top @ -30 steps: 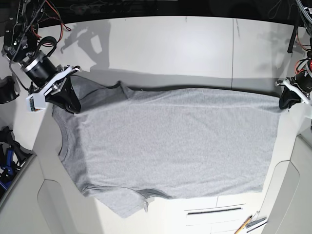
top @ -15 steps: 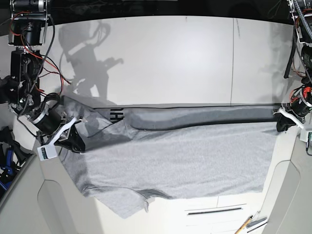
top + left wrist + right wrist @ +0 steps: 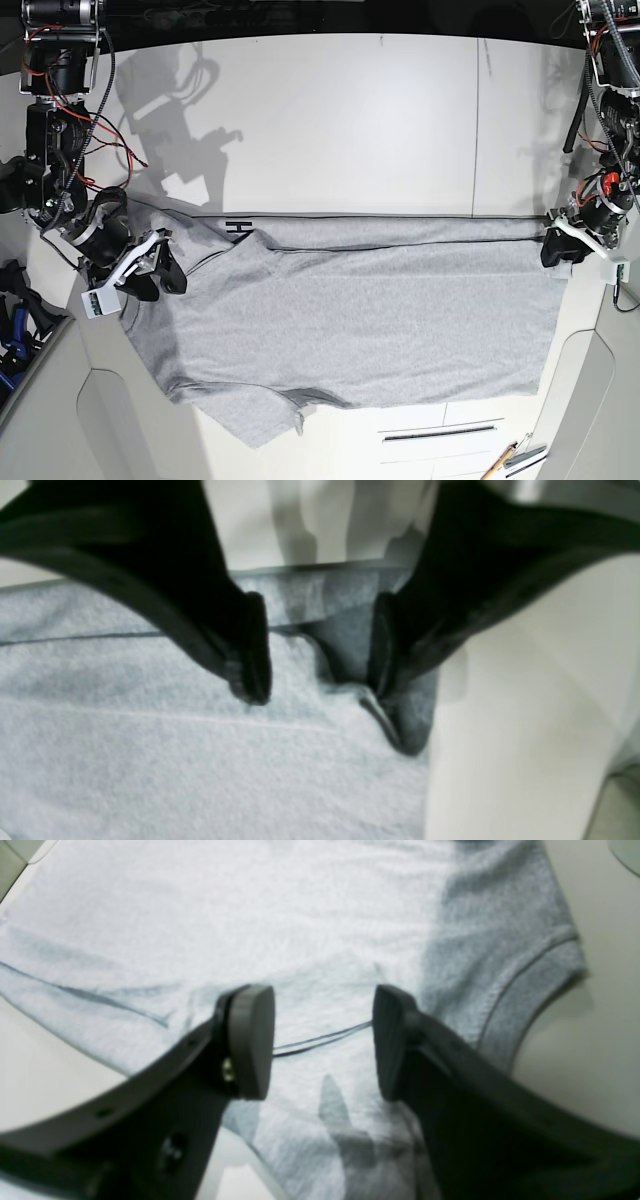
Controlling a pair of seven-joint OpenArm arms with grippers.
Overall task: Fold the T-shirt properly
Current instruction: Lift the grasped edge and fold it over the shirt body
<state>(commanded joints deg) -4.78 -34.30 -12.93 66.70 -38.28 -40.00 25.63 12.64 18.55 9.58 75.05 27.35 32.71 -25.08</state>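
Observation:
The grey T-shirt [image 3: 380,320] lies flat on the white table, neck to the left. Its far edge is folded over toward the front in a long narrow strip. A black letter [image 3: 237,228] shows on the turned-over part. My right gripper [image 3: 168,276] is over the shoulder area on the left. In the right wrist view it [image 3: 324,1040] is open just above the cloth [image 3: 300,915], with nothing between the pads. My left gripper [image 3: 552,252] is at the hem corner on the right. In the left wrist view it [image 3: 317,650] is open over the folded hem [image 3: 150,760].
The table [image 3: 350,120] has a panel seam on its right side. Grey panels run along the front corners [image 3: 50,400]. A drawer slot [image 3: 440,432] and a yellow tool [image 3: 500,462] are at the front right. Blue gear [image 3: 15,330] and cables are at the left.
Both grippers carried the shirt's far edge toward the front, laid it down and opened. The raised fold has settled flat. My left gripper moved slightly left.

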